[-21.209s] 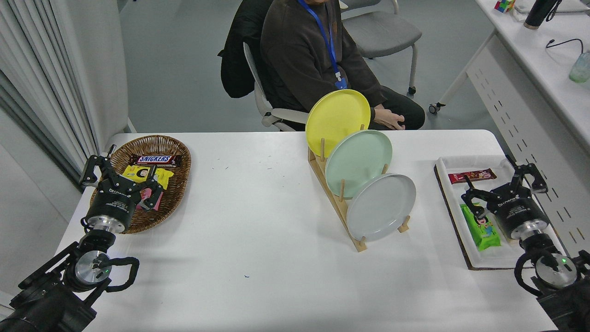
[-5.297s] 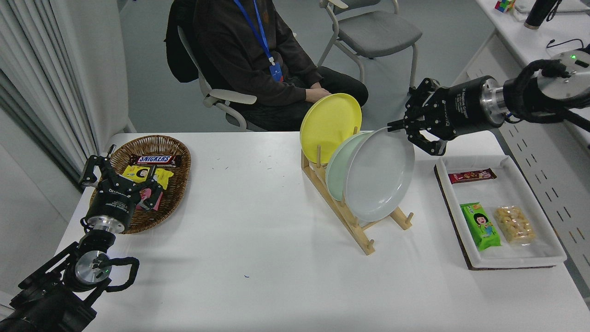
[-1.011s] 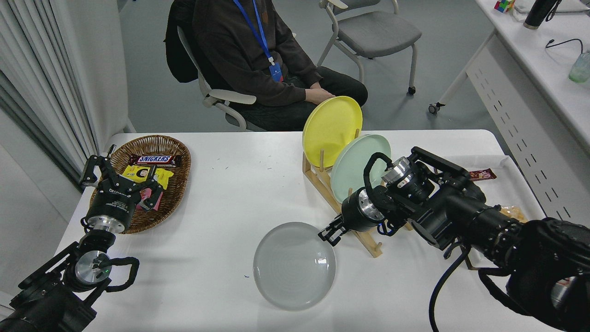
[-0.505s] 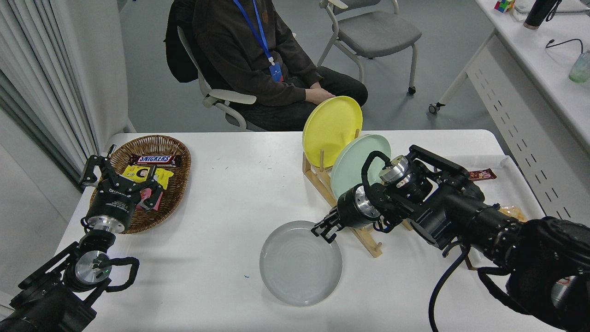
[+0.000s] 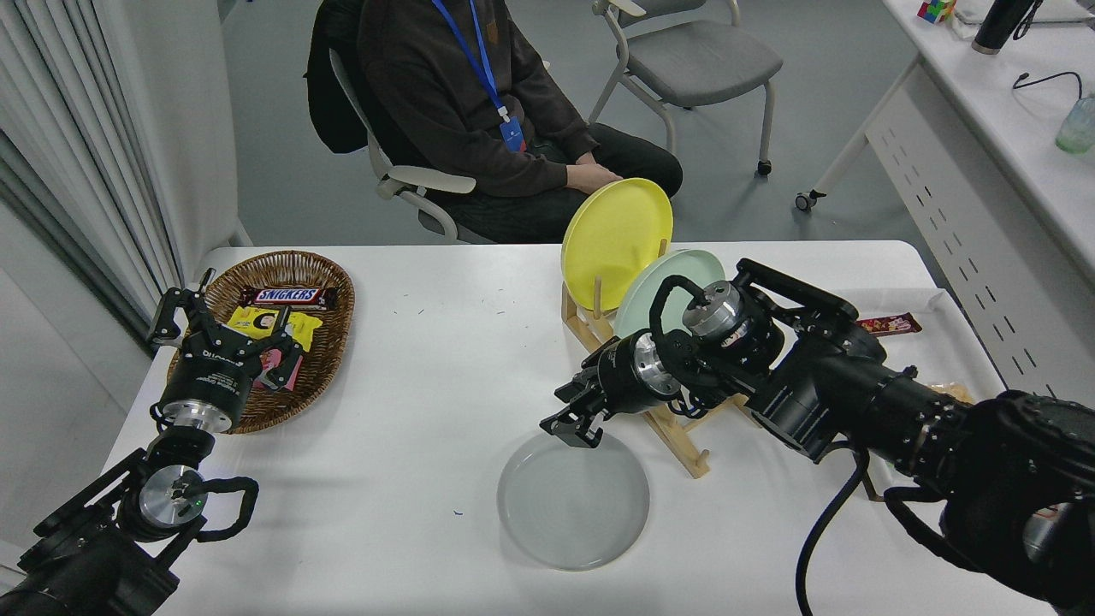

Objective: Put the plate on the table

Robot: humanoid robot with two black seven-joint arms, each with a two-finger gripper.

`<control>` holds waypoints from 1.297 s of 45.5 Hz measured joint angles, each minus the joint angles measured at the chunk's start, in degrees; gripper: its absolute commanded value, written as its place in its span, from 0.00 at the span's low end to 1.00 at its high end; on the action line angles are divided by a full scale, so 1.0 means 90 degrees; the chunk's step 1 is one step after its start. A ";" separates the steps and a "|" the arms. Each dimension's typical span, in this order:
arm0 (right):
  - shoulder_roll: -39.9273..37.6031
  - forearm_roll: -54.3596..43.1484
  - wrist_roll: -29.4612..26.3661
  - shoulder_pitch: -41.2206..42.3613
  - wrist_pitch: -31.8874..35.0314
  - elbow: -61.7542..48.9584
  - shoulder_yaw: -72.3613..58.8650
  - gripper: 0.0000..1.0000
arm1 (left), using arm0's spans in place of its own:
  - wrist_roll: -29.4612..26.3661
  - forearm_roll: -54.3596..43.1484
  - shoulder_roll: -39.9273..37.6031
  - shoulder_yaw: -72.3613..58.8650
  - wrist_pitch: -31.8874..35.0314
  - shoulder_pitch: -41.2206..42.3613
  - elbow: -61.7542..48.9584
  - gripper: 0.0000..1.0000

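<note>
Plate [image 5: 573, 500] flat on table [image 5: 411, 376], right hand [image 5: 571, 425] at its far rim, fingers apparently apart.

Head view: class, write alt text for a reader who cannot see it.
A round pale grey plate lies flat on the white table, with the black right gripper at its far rim. Yellow and mint green plates stand in a wooden rack.

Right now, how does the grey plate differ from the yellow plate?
The pale grey plate lies flat on the white table, near its front edge; the yellow plate stands on edge in the wooden rack towards the far side. The right gripper hangs at the grey plate's far rim; the mint green plate is near the yellow one. Both are round, plain and about the same size.
</note>
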 measured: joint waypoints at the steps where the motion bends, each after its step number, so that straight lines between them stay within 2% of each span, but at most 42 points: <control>1: 0.0001 -0.0020 0.0000 0.0025 0.0046 0.0026 -0.0002 0.52 | 0.0000 0.0001 0.0000 0.0000 0.0000 0.0000 0.0000 0.98; 3: 0.0001 -0.0083 -0.0004 0.0089 0.0162 0.0095 -0.0007 0.56 | 0.0000 0.0001 0.0000 0.0000 0.0000 0.0000 0.0000 0.98; 7: 0.0001 -0.0204 -0.0008 0.0189 0.0335 0.0177 -0.0014 0.75 | 0.0000 0.0000 0.0000 0.0000 0.0000 0.0000 0.0000 0.98; 11: 0.0001 -0.0342 -0.0010 0.0289 0.0509 0.0235 -0.0014 0.82 | 0.0000 0.0001 0.0000 0.0000 0.0000 0.0000 0.0000 0.98; 15: 0.0001 -0.0474 -0.0010 0.0400 0.0655 0.0275 0.0012 0.98 | 0.0000 0.0000 0.0000 0.0000 0.0000 0.0000 0.0000 0.98; 28: -0.0010 -0.0862 0.0042 0.0737 0.1317 0.0314 0.0239 0.99 | 0.0000 0.0000 0.0000 0.0000 0.0000 0.0000 0.0000 0.98; 44: -0.0496 -0.2244 0.0336 0.0880 0.2293 0.0253 0.1269 0.99 | 0.0000 0.0000 0.0000 0.0000 0.0000 0.0000 0.0000 0.98; 50: -0.0720 -0.2567 0.0740 0.0897 0.2543 0.0239 0.1643 0.99 | 0.0000 0.0000 0.0000 0.0000 0.0000 0.0000 0.0000 0.98; 59: -0.1104 -0.2808 0.1740 0.0906 0.2741 0.0122 0.2049 0.99 | 0.0000 0.0002 0.0000 0.0000 0.0000 0.0000 0.0000 0.98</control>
